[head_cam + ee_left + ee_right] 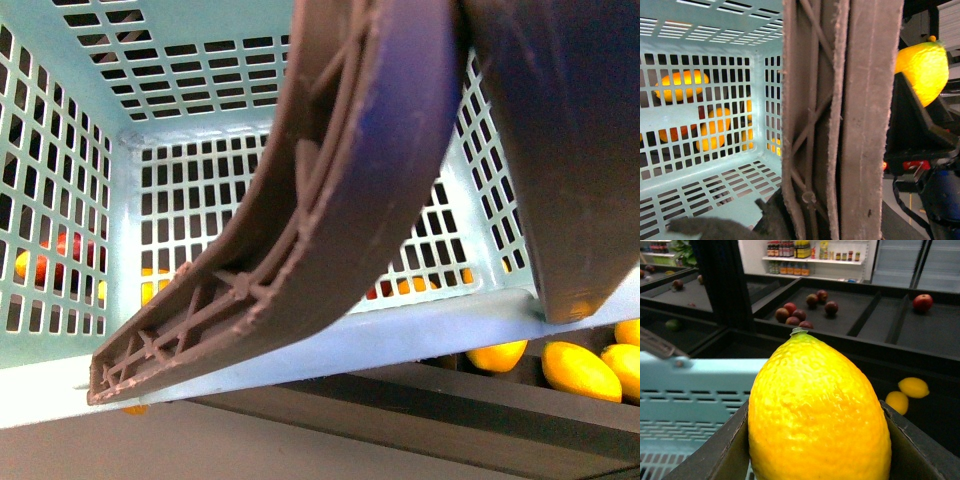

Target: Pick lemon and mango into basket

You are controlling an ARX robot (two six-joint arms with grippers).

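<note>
The light teal basket fills the front view, and its brown handles cross close to the camera. In the left wrist view my left gripper is shut on the brown handle. My right gripper is shut on the bright yellow lemon, with a dark finger on either side, just outside the basket's rim. The left wrist view shows that lemon beyond the handle. Elongated yellow-orange fruits that look like mangoes lie below the basket's right corner.
More orange-yellow fruit shows through the basket's slotted wall. Dark display bins hold dark red fruits, a red apple and two loose yellow fruits. A shelf of bottles stands at the back. A dark shelf edge runs under the basket.
</note>
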